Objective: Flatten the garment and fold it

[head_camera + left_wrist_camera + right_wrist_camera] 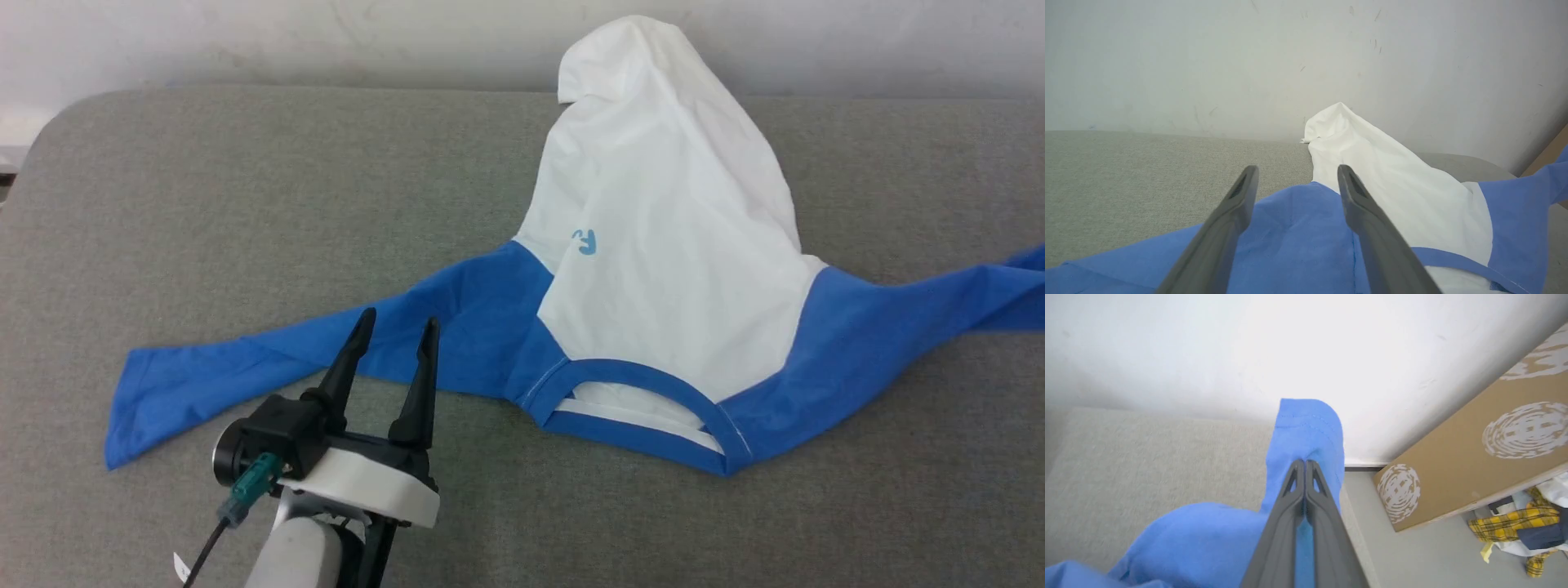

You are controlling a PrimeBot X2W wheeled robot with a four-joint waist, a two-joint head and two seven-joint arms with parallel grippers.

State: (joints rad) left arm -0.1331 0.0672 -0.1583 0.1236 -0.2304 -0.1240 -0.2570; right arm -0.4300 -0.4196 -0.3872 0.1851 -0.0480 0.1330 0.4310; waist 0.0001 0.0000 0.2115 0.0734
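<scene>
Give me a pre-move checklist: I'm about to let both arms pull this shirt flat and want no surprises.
1. Right gripper shut on the right sleeve: ok.
2. Left gripper gripping the left sleeve: not ok, jaws open over it.
3. White body of the garment lying flat: not ok, bunched up toward the wall.
4. Left sleeve spread out on the grey surface: ok.
5. Right sleeve straight to its end: cannot tell, it runs out of the head view.
</scene>
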